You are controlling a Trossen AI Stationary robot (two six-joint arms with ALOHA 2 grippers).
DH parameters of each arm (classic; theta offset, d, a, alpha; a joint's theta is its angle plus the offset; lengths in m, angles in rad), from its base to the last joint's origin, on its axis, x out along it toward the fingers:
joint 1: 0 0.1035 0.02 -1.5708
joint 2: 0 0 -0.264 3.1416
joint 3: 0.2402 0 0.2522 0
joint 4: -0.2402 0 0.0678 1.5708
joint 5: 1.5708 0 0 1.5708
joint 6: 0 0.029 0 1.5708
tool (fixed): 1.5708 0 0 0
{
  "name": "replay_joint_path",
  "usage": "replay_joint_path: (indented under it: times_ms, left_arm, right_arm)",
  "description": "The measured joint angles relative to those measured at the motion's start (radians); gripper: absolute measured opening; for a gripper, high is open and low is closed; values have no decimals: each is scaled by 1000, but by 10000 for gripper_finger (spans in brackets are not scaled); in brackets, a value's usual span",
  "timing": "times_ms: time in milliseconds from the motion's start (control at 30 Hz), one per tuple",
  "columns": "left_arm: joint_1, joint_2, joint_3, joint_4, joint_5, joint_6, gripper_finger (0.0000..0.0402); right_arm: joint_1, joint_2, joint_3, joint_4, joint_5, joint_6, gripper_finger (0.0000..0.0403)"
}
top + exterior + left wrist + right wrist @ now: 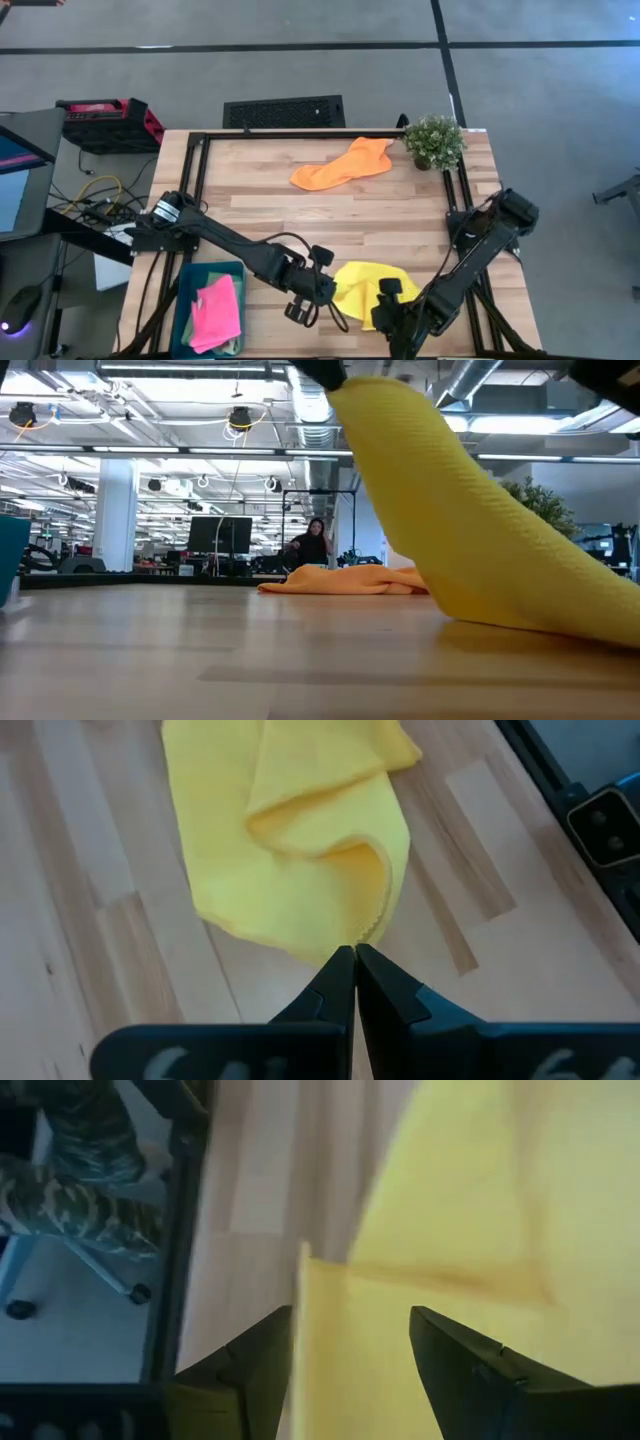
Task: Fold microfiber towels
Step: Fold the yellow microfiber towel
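A yellow towel [362,280] lies crumpled near the table's near edge between my two grippers. My left gripper [318,290] is at its left side, shut on it. In the low view the towel [480,540] rises from the table up to that gripper. My right gripper [392,302] is over the towel's right part, open, its fingers [250,1370] on either side of a towel corner [310,1270]. An orange towel [345,165] lies bunched on the table's far half. A pink towel [218,310] lies in the teal bin [186,300], with green cloth under it. My left gripper [353,955] pinches the yellow towel's hemmed edge [372,925] at a folded-over corner between the tips of its two fingers. That end is lifted [360,400] and the towel slopes down from it, its other part resting on the table [560,625].
A small potted plant [435,140] stands at the far right corner. The teal bin sits at the near left corner. Bare wood lies between the two towels. A person [312,545] sits in the room beyond the table, and another shows on a chair [80,1180] beside it.
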Motion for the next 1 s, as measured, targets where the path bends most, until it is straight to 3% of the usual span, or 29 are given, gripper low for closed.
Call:
replay_joint_path:
  times_ms: [333, 1000]
  left_arm:
    - [-3, 0, -4, -28, -1, -18, 0]
    - [-3, 0, -4, -30, -1, -10, 0]
  right_arm:
    - [-17, 119, 0, 130, -8, -65, 226]
    - [-54, 169, 1, 204, -105, -93, 224]
